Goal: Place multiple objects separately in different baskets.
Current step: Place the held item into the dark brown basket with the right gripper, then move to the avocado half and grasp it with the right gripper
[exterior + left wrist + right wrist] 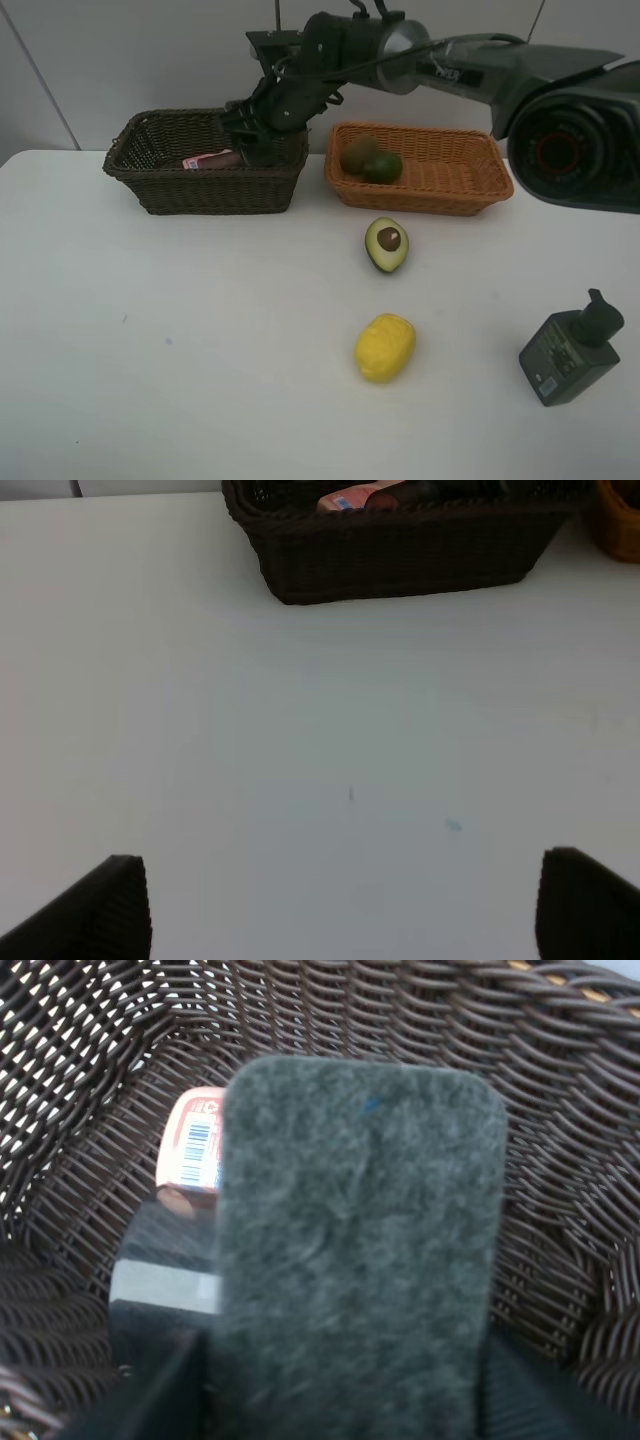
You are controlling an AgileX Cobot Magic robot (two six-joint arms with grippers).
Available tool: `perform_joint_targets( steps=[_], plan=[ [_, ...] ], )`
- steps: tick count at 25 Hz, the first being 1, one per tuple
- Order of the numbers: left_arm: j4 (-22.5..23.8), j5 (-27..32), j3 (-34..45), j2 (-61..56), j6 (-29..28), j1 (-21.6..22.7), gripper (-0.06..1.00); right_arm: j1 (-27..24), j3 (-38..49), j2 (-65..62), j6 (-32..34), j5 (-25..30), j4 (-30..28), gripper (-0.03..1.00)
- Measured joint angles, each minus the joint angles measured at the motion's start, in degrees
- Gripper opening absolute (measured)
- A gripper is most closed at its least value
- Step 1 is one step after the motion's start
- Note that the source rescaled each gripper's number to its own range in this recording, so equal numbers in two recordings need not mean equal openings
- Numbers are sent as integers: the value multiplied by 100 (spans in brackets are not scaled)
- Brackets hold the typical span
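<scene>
My right gripper (250, 140) reaches across into the dark brown basket (200, 192) and is shut on the flat dark grey case (355, 1250), held upright inside it. A pink bottle (208, 159) and a dark brown bottle (160, 1270) lie in that basket behind the case. The orange-tan basket (450, 192) holds a brown kiwi (357, 152) and a green round fruit (383, 167). The halved avocado (386, 244), the yellow lemon (385, 347) and the dark pump bottle (573, 350) stand on the table. My left gripper (340, 900) is open and empty above bare table.
The white table (150, 330) carries both baskets side by side at its back edge. The right arm (470, 70) spans above the orange-tan basket. The left wrist view shows the dark basket (400, 560) ahead and the pink bottle (350, 500) in it.
</scene>
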Motion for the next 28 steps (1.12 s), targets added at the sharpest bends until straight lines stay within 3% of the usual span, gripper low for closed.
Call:
perform_joint_targets(
  steps=[2,4,6,9,12,14,20,24,28],
  plan=[
    [0,0,0,0,0,0,100,0,0,0,0,123,-6,82],
    [0,0,0,0,0,0,100,0,0,-27,0,379,-29,94],
    [0,0,0,0,0,0,100,0,-27,-96,0,667,-47,97],
    [0,0,0,0,0,0,100,0,-27,-436,0,1333,-57,98],
    [0,0,0,0,0,0,100,0,-67,-909,51,2598,-88,100],
    [0,0,0,0,0,0,100,0,-57,-1183,239,3135,-94,100],
    [0,0,0,0,0,0,100,0,690,-1857,802,3313,-317,100],
    [0,0,0,0,0,0,100,-6,1817,-2399,1062,3319,-864,100],
    [0,0,0,0,0,0,100,-13,2992,-2728,1175,3361,-1036,100]
  ],
)
